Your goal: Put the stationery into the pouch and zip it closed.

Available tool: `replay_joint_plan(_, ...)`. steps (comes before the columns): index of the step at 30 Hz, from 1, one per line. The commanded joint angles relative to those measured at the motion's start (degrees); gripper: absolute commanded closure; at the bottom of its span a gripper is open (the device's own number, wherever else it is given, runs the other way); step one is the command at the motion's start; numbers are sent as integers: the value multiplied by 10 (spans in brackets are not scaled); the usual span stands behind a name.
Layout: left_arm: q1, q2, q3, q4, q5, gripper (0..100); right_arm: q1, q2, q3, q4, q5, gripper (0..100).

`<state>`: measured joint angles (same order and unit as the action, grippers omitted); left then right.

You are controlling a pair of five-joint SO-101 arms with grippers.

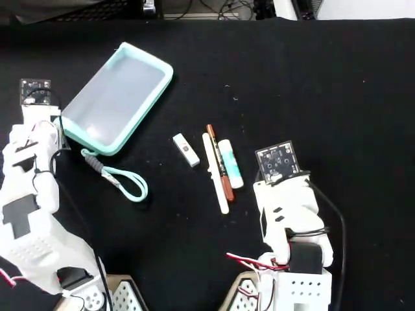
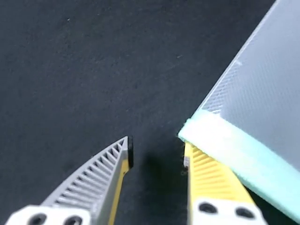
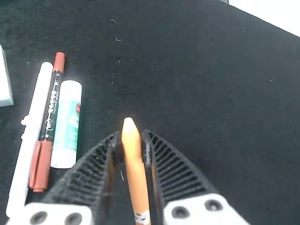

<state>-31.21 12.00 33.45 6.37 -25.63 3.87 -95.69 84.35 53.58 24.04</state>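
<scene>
Care with the carry matters: the right gripper [image 3: 131,136] is closed on an orange pen [image 3: 136,173]. The pouch [image 1: 115,98] lies near the table's left edge; the left gripper [image 2: 157,146] stands open there, one finger at its corner. Better to steady the pouch first, then slide the pen in slowly.

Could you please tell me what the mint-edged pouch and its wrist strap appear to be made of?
The rectangular mint-edged pouch: probably soft frosted plastic, since its grey panel looks translucent with a fine grid texture. The looped mint wrist strap: likely woven cord; it lies limp.
</scene>
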Motion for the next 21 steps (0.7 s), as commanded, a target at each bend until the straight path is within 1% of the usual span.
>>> replay_joint_plan(1, 23, -4, -26, 6, 6, 793, 4, 2, -1, 4, -4, 986)
replay_joint_plan(5, 24, -4, -29, 6, 7, 793, 4, 2, 0, 4, -4, 986)
replay_joint_plan(12, 24, -4, -26, 10, 36, 793, 3, -2, 28, 0, -4, 986)
replay_joint_plan(15, 26, -15, -39, 53, 61, 793, 3, -3, 29, 0, -4, 986)
replay_joint_plan(18, 36, -52, -47, 100, 63, 793, 3, -3, 27, 0, -4, 986)
replay_joint_plan(21, 52, -76, -45, 105, 75, 793, 3, -3, 27, 0, -4, 986)
